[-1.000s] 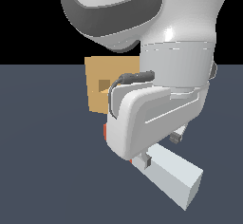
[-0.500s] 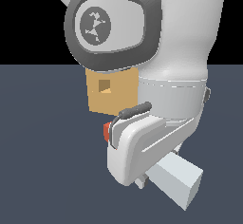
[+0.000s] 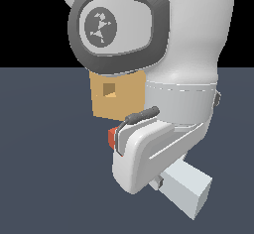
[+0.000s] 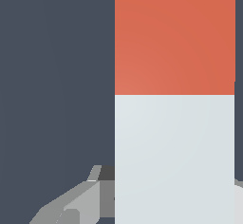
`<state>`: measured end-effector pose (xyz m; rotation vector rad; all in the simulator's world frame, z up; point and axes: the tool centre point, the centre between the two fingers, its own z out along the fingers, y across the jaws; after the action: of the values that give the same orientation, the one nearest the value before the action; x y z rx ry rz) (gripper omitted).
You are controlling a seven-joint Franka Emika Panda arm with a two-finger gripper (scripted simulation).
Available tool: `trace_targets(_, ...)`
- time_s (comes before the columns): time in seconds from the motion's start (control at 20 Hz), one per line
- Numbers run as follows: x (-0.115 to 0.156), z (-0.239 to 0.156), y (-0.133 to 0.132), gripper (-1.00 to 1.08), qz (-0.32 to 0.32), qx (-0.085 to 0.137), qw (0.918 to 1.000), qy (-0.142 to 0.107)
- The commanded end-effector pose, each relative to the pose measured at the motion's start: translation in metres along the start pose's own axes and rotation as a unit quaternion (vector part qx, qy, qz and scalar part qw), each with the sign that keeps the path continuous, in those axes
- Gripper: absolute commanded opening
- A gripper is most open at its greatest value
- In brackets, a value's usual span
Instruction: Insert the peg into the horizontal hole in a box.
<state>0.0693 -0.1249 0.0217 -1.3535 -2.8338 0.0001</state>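
The peg lies low on the dark floor in the exterior view, its pale grey-white end [image 3: 189,189] toward the camera and its red end [image 3: 112,137] toward the box. The tan box [image 3: 124,101] stands just behind, with the small square hole [image 3: 108,89] in the face turned to the camera. My gripper [image 3: 159,180] is down over the peg's white part, mostly hidden by the white hand. In the wrist view the peg [image 4: 174,123] fills the right half of the frame, and a grey finger shows low at the bottom left.
The arm's large white and dark grey links [image 3: 119,27] fill the upper part of the exterior view and hide the top of the box. The dark grey floor [image 3: 44,168] stretches around the peg and box.
The arm and hand have come down over the peg and more of the box face with the hole now shows. The peg and box have stayed in place.
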Motion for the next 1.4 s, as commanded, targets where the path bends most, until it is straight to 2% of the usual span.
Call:
trace_targets(0.0,0.000,0.000,0.000,-1.00,0.000,0.000,1.0000,-0.001)
trace_targets(0.45,0.005,-0.003,-0.006,-1.00,0.016,0.000,0.9999,0.000)
trace_targets(0.85,0.021,-0.011,-0.024,-1.00,0.068,0.000,0.9977,0.000)
trace_targets(1.1,0.040,-0.020,-0.040,-1.00,0.121,0.000,0.9927,0.000)
trace_targets(1.35,0.063,-0.031,-0.056,-1.00,0.183,0.000,0.9832,0.000)
